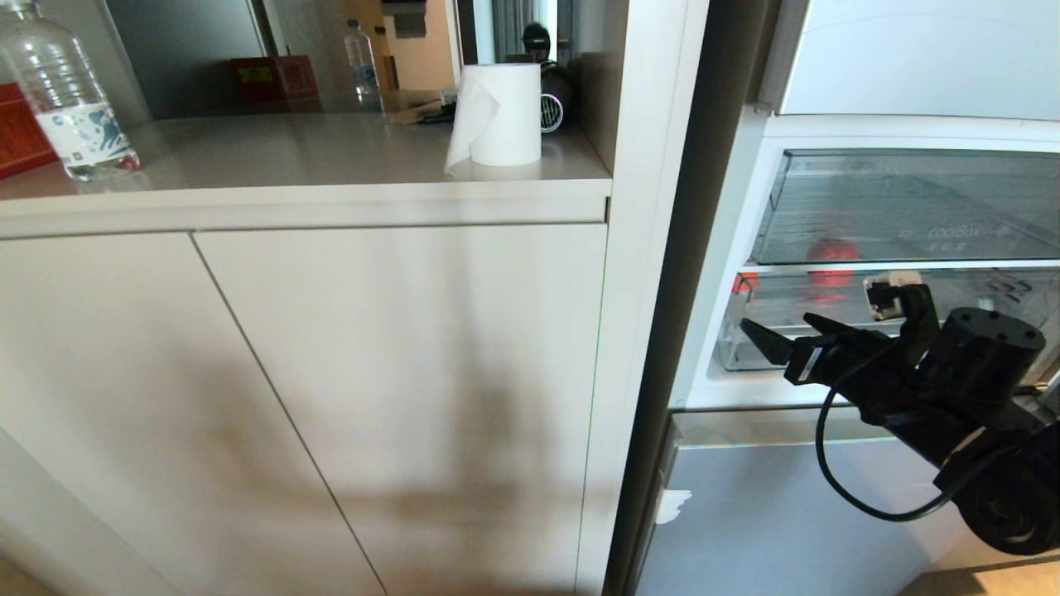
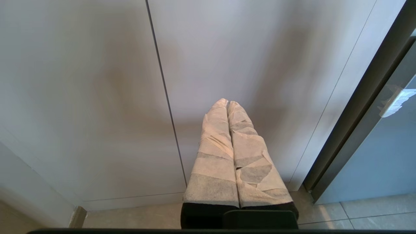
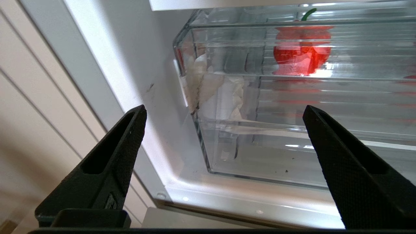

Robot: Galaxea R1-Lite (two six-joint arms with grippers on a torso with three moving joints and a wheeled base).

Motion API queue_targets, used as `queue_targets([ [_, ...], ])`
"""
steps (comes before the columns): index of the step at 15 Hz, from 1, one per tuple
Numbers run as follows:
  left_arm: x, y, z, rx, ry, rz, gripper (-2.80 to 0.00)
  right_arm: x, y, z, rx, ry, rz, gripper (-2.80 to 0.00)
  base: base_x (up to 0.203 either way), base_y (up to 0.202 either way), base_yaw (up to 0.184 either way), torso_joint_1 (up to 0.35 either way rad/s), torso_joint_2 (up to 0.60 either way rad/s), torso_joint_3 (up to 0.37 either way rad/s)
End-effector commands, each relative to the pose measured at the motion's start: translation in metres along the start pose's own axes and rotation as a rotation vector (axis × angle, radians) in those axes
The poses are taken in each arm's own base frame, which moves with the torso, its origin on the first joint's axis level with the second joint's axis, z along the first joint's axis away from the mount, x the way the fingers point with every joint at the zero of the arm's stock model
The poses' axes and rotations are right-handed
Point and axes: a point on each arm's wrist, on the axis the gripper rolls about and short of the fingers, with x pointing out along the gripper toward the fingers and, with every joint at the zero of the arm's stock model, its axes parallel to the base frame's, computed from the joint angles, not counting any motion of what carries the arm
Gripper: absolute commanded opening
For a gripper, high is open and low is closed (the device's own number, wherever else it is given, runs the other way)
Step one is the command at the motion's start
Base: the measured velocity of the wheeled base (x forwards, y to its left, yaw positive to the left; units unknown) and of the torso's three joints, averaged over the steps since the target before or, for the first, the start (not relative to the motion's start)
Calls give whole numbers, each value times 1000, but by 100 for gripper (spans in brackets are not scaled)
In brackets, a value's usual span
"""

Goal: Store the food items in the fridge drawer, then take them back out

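Note:
The fridge drawer [image 3: 276,152], clear plastic with a ribbed floor and a white tape scrap [image 3: 208,87] on its corner, sits pushed into the open fridge. Through its clear walls shows a red pepper-shaped food item [image 3: 300,52] with a green stem. A sliver of another red item [image 3: 411,77] shows at the picture's edge. In the head view the red item [image 1: 832,252] shows above the drawer [image 1: 774,302]. My right gripper [image 3: 224,109] [image 1: 778,327] is open and empty, just in front of the drawer's left front corner. My left gripper [image 2: 227,102] is shut, tape-wrapped, parked facing a cabinet door.
The clear drawer printed coolBox [image 1: 911,207] sits right above the fridge drawer. The grey lower fridge door [image 1: 787,513] is below my right arm. Left of the fridge stand beige cabinets under a counter with a paper towel roll [image 1: 501,116] and a water bottle [image 1: 70,108].

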Motion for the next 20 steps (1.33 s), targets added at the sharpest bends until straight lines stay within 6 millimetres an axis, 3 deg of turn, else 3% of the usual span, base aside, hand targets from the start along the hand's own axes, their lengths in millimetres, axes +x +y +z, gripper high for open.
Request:
queue_targets([
  [1, 0, 0, 0, 0, 0, 0, -280, 3, 2, -1, 0, -5, 8, 0, 0, 0, 0, 0, 0, 0],
  [20, 0, 0, 0, 0, 0, 0, -280, 21, 12, -7, -4, -14, -30, 0, 0, 0, 0, 0, 0, 0],
])
